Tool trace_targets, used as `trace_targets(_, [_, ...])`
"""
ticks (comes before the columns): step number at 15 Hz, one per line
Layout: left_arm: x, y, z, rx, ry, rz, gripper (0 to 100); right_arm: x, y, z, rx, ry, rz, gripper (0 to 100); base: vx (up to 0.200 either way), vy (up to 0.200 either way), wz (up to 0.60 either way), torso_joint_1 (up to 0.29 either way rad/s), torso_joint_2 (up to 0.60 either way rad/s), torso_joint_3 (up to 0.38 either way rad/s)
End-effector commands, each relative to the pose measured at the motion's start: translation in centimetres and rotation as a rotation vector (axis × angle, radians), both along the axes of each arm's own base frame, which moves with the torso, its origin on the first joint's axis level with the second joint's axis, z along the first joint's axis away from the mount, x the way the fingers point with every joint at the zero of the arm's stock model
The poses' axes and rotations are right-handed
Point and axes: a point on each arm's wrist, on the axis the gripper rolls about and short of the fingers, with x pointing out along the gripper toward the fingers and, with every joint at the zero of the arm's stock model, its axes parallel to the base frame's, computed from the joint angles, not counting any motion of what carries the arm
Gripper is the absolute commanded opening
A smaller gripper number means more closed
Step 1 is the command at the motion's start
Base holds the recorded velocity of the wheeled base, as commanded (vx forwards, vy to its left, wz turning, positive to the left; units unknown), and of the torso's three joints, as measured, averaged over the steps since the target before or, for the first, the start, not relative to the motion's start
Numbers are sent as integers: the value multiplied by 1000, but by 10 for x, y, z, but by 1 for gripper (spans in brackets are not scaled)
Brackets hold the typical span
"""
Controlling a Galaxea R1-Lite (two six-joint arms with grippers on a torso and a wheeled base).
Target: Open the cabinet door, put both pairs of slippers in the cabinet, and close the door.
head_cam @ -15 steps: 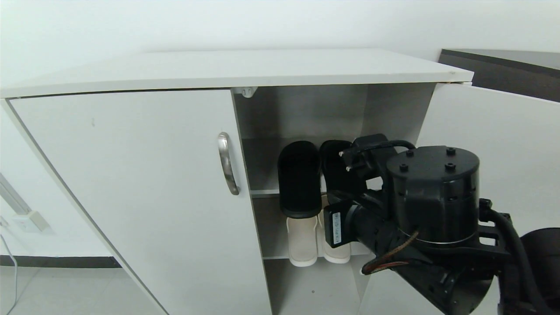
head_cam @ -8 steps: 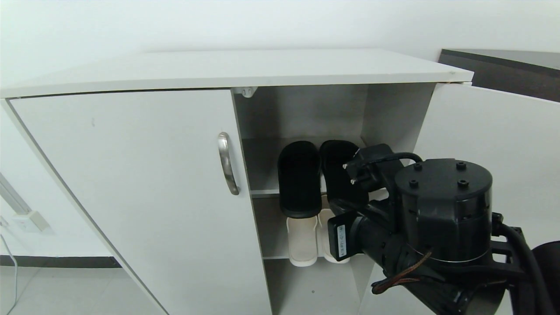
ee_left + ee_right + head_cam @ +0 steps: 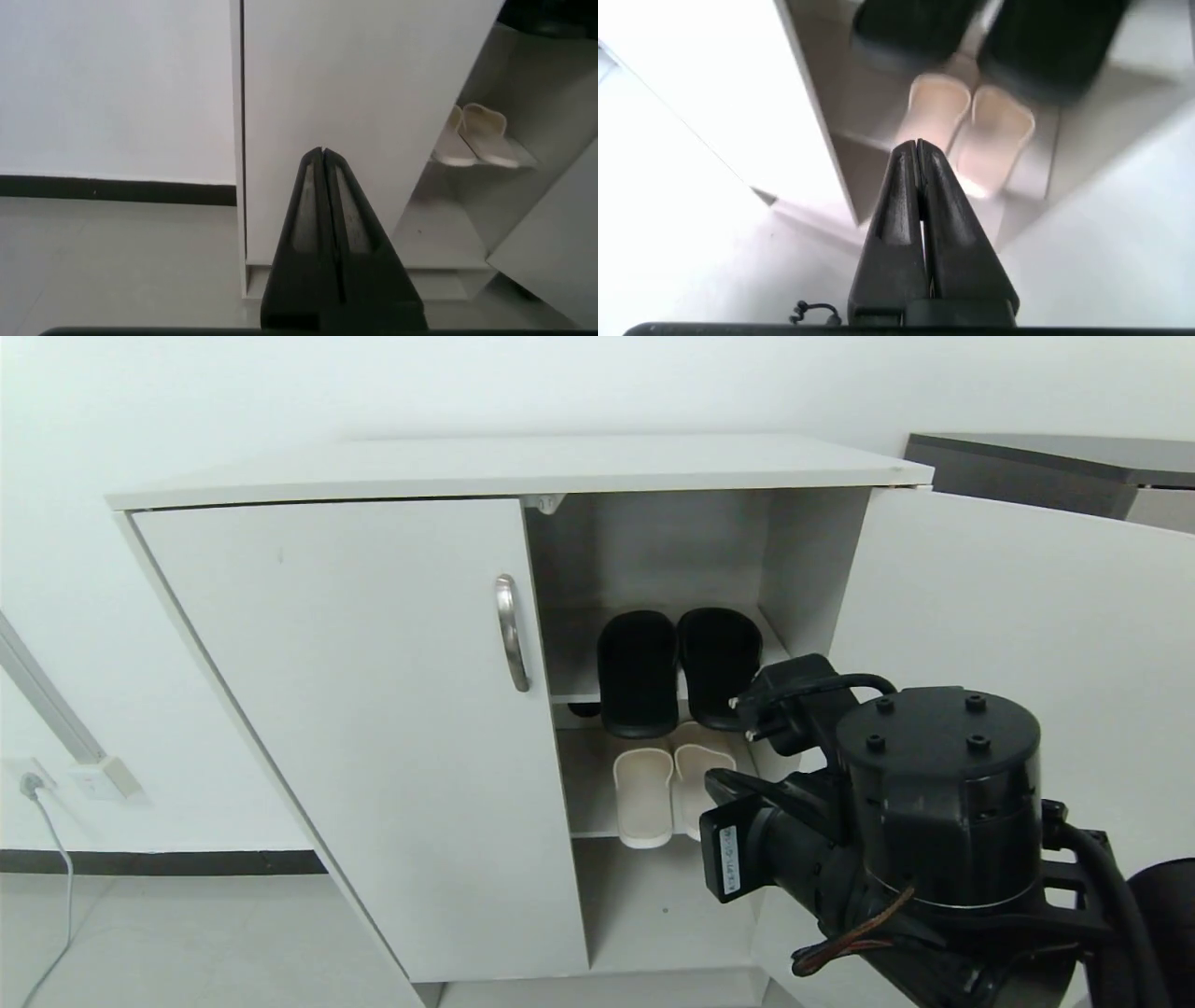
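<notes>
The white cabinet (image 3: 523, 467) has its left door (image 3: 355, 709) closed and its right door (image 3: 1008, 607) swung open. A pair of black slippers (image 3: 638, 672) lies on the upper shelf. Below it, a pair of cream slippers (image 3: 644, 793) lies on the middle shelf. My right arm (image 3: 934, 803) hangs in front of the open compartment, at its lower right. My right gripper (image 3: 920, 145) is shut and empty, a short way out from the cream slippers (image 3: 971, 126). My left gripper (image 3: 323, 151) is shut and empty, low in front of the closed left door (image 3: 355, 93).
A metal handle (image 3: 509, 633) sits on the closed door's right edge. The bottom compartment (image 3: 653, 905) holds nothing. A wall socket with a cable (image 3: 28, 784) is at the far left above the grey floor. A dark grey unit (image 3: 1046, 467) stands behind the open door.
My right arm has drawn back and down from the black slippers on the shelf. The head camera has since backed away, so the whole cabinet looks smaller and shifted.
</notes>
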Motion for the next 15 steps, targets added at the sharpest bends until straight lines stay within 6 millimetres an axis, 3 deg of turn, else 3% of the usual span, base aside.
trace_targets(1, [0, 0, 0, 0, 0, 1, 0, 2, 3, -5, -8, 8, -1, 0, -200, 0, 0, 2, 2, 2])
trace_targets(8, [0, 0, 0, 0, 0, 1, 0, 9, 3, -20, -35, 21, -15, 0, -200, 0, 0, 3, 2, 2])
trace_targets(15, [0, 0, 0, 0, 0, 1, 0, 11, 5, -26, -52, 30, -16, 0, 0, 0, 0, 0, 0, 0])
